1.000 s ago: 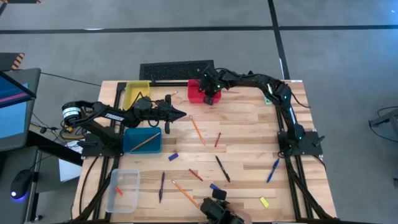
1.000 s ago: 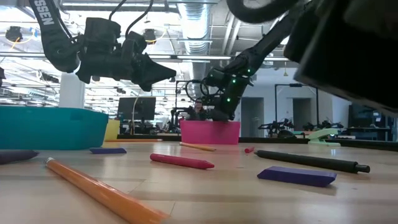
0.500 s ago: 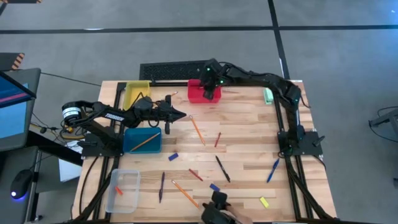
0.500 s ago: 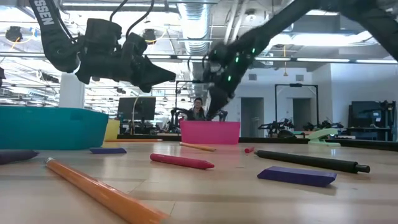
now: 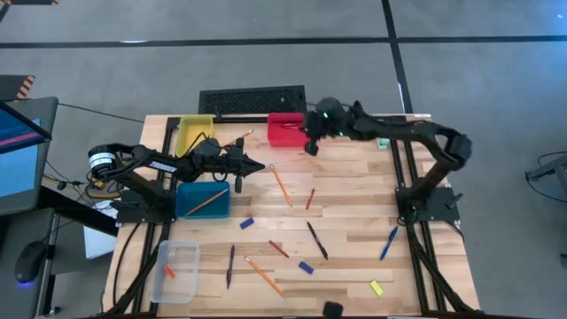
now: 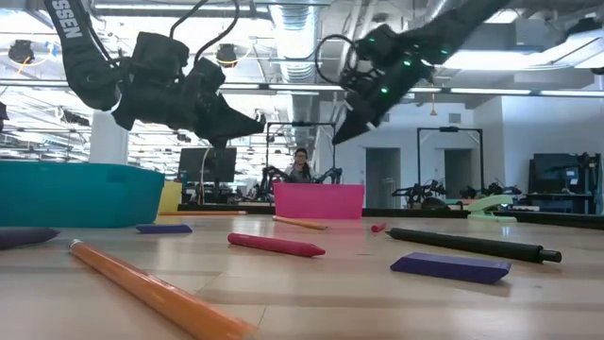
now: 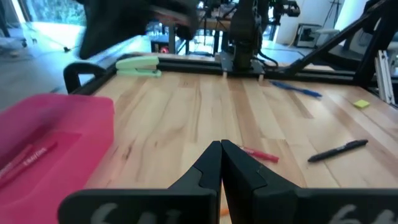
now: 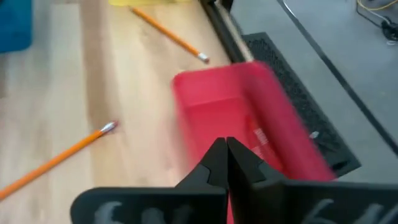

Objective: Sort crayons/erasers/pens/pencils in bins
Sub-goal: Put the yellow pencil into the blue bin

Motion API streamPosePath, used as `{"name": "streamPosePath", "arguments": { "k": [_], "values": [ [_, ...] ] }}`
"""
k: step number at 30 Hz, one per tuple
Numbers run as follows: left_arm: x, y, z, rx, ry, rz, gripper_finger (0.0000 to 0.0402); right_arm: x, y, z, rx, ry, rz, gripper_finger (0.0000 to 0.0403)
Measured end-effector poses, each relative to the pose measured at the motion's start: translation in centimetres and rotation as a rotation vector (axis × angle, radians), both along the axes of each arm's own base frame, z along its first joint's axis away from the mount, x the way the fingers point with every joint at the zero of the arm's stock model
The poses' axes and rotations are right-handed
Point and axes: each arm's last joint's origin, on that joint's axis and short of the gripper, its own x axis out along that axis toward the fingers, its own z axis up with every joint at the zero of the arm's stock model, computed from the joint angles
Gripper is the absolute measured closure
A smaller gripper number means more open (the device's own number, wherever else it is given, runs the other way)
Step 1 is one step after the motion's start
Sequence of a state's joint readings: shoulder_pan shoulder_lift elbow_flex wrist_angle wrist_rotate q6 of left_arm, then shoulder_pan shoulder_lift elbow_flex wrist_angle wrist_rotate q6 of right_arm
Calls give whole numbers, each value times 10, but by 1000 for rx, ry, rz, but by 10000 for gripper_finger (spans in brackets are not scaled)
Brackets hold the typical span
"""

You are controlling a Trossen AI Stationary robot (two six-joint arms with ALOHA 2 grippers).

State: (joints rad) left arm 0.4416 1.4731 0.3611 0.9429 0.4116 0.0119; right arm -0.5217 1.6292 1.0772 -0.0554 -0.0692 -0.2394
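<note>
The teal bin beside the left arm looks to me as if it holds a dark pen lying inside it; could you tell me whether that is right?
Not quite: the teal bin beside the left arm does hold one item, but it is an orange pencil, not a dark pen. The high view shows it lying slantwise inside.

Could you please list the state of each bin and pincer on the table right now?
Red bin: holds a crayon.
Teal bin: holds a pencil.
Clear bin: holds a small red item.
Yellow bin: contents unclear.
Left pincer: shut, empty.
Right pincer: shut, empty, beside the red bin.
</note>
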Motion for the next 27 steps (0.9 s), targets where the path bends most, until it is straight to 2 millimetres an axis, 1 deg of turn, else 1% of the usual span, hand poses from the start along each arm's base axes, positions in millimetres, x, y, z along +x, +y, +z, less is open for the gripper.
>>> {"name": "streamPosePath", "arguments": {
  "k": [2, 6, 9, 11, 15, 18, 21, 24, 27],
  "values": [
    [0, 0, 1, -11, -4, 3, 401, -9, 13, -8, 9, -34, 0, 388],
    [5, 4, 8, -60, -11, 16, 401, -23, 36, -14, 4, -80, 19, 399],
    [8, 14, 19, -93, 59, 48, 401, -31, 50, -12, -3, -118, 36, 396],
    [11, 23, 31, -85, 128, 80, 401, -36, 57, -10, -15, -147, 50, 394],
    [14, 43, 55, -22, 361, 174, 402, -43, 68, -10, -11, -160, 73, 397],
    [14, 59, 73, 34, 551, 241, 401, -45, 77, -12, -18, -175, 96, 400],
    [12, 78, 83, 36, 732, 279, 401, -46, 84, -17, -17, -177, 118, 397],
    [15, 101, 82, -1, 869, 288, 401, -46, 88, -19, -12, -168, 133, 395],
    [21, 126, 66, -54, 1008, 281, 402, -45, 93, -21, -20, -161, 156, 398]
  ]
}}
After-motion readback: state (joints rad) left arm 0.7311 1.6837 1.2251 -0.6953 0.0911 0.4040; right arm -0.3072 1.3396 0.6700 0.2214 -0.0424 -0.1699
